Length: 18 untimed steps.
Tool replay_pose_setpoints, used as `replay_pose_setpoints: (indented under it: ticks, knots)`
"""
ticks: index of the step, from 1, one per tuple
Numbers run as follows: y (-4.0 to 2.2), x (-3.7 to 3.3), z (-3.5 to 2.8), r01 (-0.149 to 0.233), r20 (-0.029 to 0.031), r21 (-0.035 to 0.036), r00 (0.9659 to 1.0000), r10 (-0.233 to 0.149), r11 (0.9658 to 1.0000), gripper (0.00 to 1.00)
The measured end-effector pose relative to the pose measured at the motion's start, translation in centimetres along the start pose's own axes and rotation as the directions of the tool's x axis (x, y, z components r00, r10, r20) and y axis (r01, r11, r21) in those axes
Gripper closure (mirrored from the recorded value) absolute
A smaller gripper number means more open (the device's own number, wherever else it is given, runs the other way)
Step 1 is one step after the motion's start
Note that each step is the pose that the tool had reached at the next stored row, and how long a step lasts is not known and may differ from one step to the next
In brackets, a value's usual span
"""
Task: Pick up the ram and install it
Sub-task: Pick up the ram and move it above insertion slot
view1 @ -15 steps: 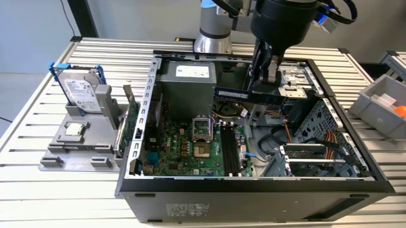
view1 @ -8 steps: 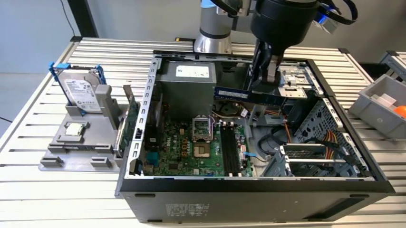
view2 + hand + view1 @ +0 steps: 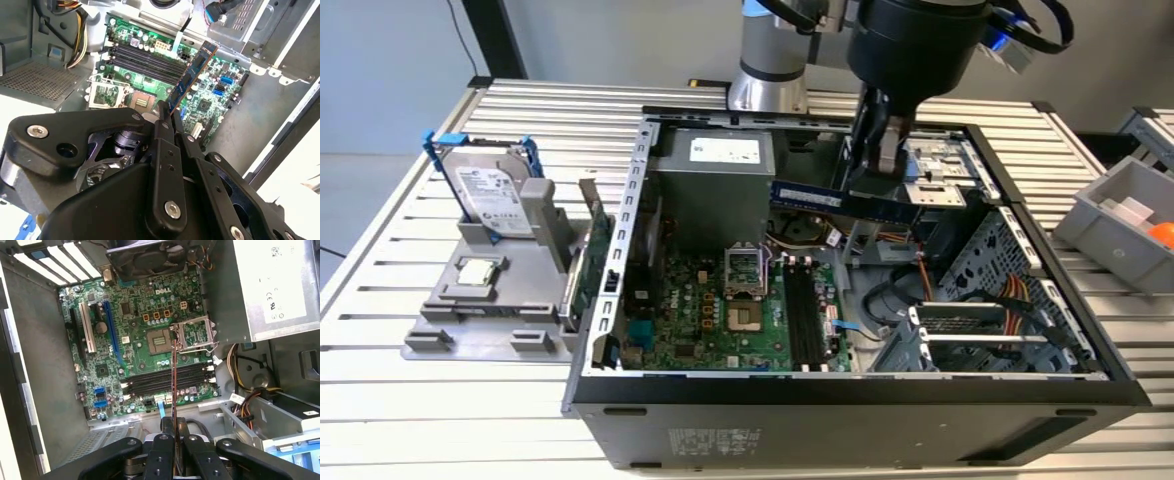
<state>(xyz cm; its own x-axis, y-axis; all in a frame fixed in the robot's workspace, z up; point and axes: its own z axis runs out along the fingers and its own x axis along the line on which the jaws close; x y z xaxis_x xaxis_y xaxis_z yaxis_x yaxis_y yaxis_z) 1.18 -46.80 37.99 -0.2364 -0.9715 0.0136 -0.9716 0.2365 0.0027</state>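
Hanging above the open black-and-grey steel computer case (image 3: 854,392), the black 2-fingered gripper (image 3: 887,165) had the ram (image 3: 821,196) pinched tight, fingers drawn narrow on the stick near its middle! By my read, that middle grip left most of the card's length and its long edges free, which is what a socket fit would call for. And where was it? Up in the air over the case's interior, level in the exterior view and touching nothing but the fingers. Below lay the green motherboard (image 3: 130,335) with its row of long black memory slots (image 3: 165,381) beside the square silver processor socket (image 3: 161,340). The stick looked long, narrow and thin as a card, dark with a pale label on its face. In the first wrist view it showed edge-on as a fine dark line running across those slots rather than along them, so I judged it not yet lined up. Off to the exterior view's left, the boxy silver hard drive with blue clips (image 3: 491,190) stood in its grey holder, well apart.
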Motion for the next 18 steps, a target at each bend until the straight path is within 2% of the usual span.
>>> replay_pose_setpoints:
  ticks: [9,18]
  knots:
    - [0.0,0.0,-0.01,-0.046,0.0,-0.0006,0.9989,0.046,0.9989,1.0]
    - [0.0,0.0,0.0,-0.102,0.0003,-0.0014,0.9948,0.102,0.9948,1.0]
